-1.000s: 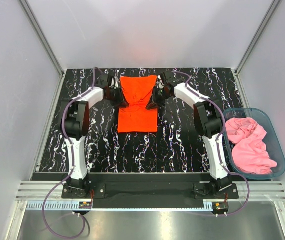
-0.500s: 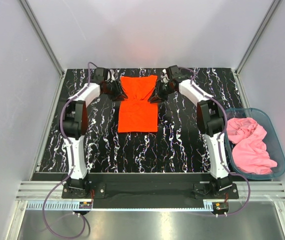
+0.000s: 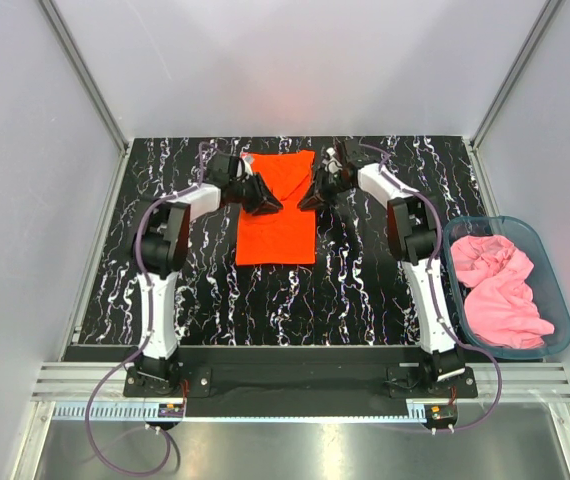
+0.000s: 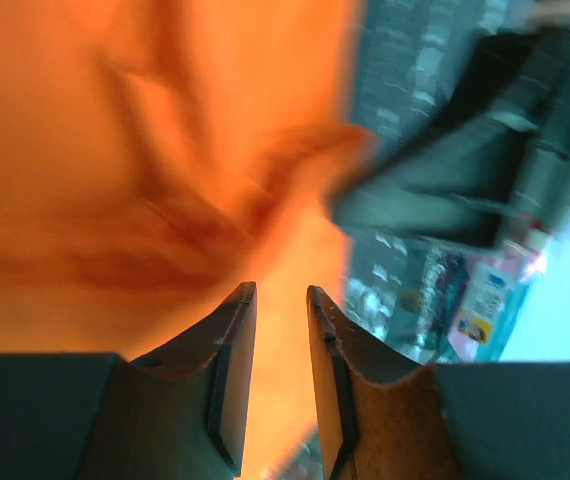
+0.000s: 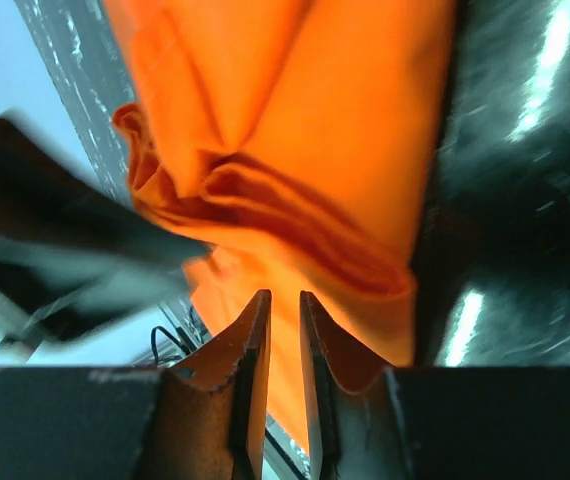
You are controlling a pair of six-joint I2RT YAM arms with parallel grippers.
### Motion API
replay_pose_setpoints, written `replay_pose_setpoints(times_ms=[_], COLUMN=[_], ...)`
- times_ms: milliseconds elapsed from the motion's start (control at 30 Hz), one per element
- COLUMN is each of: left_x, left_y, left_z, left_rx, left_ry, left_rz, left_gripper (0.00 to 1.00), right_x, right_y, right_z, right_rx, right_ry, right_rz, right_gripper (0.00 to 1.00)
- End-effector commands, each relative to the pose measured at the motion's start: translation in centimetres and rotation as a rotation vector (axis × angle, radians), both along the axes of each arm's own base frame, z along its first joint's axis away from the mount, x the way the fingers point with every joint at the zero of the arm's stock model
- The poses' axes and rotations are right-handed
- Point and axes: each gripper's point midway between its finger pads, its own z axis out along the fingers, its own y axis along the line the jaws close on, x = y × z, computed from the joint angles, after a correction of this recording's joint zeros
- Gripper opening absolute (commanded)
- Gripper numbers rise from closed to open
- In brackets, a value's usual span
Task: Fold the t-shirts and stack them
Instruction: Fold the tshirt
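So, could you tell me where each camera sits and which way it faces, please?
Top external: above and behind the robot, looking down at the table; left arm and right arm show.
Left wrist: on the left arm, facing the orange-red t-shirt; its left pincer shows.
Right wrist: on the right arm, facing the same shirt; right pincer shows.
Shared: all see that shirt.

Top camera high behind the arms, looking down on the table, wrist cameras close in, facing each other, all sharing the orange-red t-shirt.
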Motion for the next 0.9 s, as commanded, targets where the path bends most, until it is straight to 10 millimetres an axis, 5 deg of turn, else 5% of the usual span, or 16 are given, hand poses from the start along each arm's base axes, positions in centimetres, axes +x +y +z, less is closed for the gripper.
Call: replay_pose_setpoints(times_ms=[0,33,67,133,200,233,267,333,367,433,467,633,867], left_x=[3.4,4.8,4.5,4.9,4.4,3.3,2.5,0.0,-1.1,-3.6,-4.4,-7.7,-6.4], left_y=[1.2,1.3,2.0,2.7,3.0,3.0,2.8,2.9,3.1,3.8,4.2,5.7,4.8], left_z=[-1.0,-0.4,-1.7,-0.8,2.8,3.3,6.6,7.4,10.0,9.4,10.9,7.3,3.7], left_rx=[0.002,0.023,0.048,0.077,0.071,0.069,0.052,0.033,0.024,0.029,0.026,0.013,-0.042], left_ry=[-0.061,-0.093,-0.049,-0.08,-0.142,-0.136,-0.185,-0.154,-0.197,-0.157,-0.193,-0.112,-0.082], left_rz=[-0.016,-0.019,-0.024,-0.039,-0.045,-0.05,-0.053,-0.056,-0.051,-0.036,-0.032,-0.041,-0.08], left_gripper=[0.31,0.31,0.32,0.35,0.42,0.44,0.45,0.47,0.47,0.48,0.48,0.42,0.33], right_x=[1.7,1.9,1.8,1.4,0.9,0.3,-0.5,-1.5,-2.5,-4.1,-5.2,-8.7,-8.9], right_y=[-1.3,-1.6,-1.9,-2.5,-3.1,-3.4,-3.6,-3.8,-4.0,-3.3,-3.1,1.4,5.3], right_z=[0.4,0.4,0.7,1.3,2.8,3.2,4.4,5.4,6.4,8.4,8.1,8.2,7.1], right_rx=[0.046,0.047,0.049,0.035,0.005,-0.01,-0.01,-0.021,-0.03,-0.021,-0.022,0.04,0.212], right_ry=[-0.025,-0.023,-0.017,-0.004,-0.033,-0.02,-0.026,-0.025,-0.04,-0.066,-0.049,-0.022,0.058], right_rz=[-0.01,-0.015,-0.02,-0.023,-0.017,-0.016,-0.011,-0.008,-0.004,0.026,0.043,0.173,0.252], right_gripper=[0.25,0.25,0.25,0.26,0.29,0.3,0.31,0.32,0.35,0.38,0.39,0.4,0.19])
